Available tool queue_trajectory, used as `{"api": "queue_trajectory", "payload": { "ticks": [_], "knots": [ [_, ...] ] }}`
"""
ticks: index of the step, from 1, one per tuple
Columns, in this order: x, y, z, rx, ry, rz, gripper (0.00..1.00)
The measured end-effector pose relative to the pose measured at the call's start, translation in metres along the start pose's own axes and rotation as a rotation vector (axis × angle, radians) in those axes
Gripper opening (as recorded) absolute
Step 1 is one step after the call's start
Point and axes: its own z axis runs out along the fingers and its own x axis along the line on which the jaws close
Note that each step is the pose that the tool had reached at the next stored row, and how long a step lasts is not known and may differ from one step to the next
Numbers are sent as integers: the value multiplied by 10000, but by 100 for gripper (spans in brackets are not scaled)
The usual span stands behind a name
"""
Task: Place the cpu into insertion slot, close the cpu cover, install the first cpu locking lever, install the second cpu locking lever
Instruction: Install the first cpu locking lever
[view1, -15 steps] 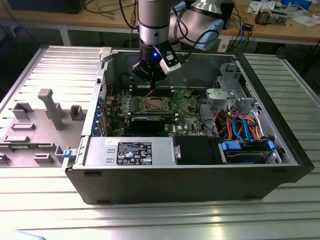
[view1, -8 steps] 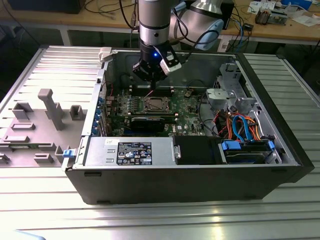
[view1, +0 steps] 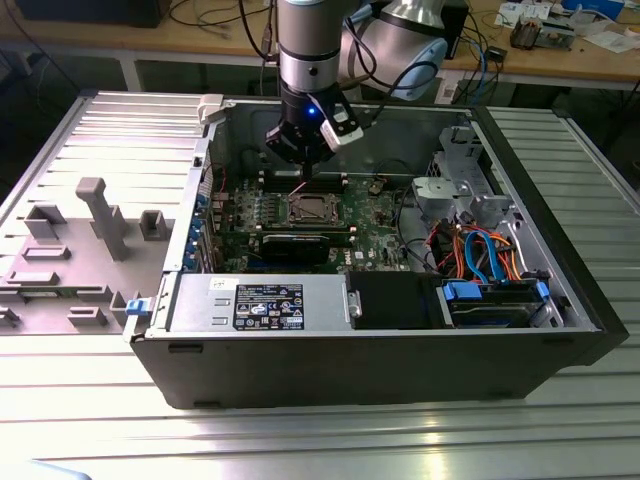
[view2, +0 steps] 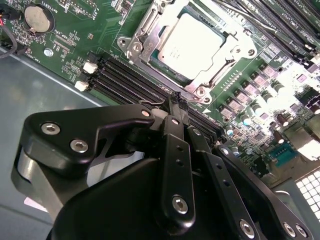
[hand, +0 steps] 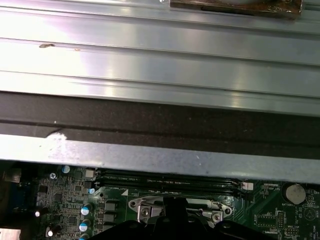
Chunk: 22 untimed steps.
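The cpu, a flat square with a pale metal top, lies in the insertion slot on the green board inside the open computer case. The silver cpu cover lies flat around it as a frame. A thin metal lever rod runs along one side of the frame. My gripper hangs just above the socket's edge by the black memory slots. Its black fingers are pressed together with nothing between them. The exterior view shows the gripper over the board, behind the socket. In the first wrist view the gripper sits over the frame.
The case walls ring the board. A silver power supply and a drive bay with blue and orange cables sit in front. A grey fixture with blocks stands at the exterior view's left. A coin battery lies near the memory slots.
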Motion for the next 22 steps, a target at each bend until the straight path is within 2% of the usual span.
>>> {"api": "queue_trajectory", "payload": {
  "ticks": [12, 22],
  "knots": [
    [-23, -4, 32, -3, -1, 0, 11],
    [-110, -14, 95, -14, -2, 0, 11]
  ]
}}
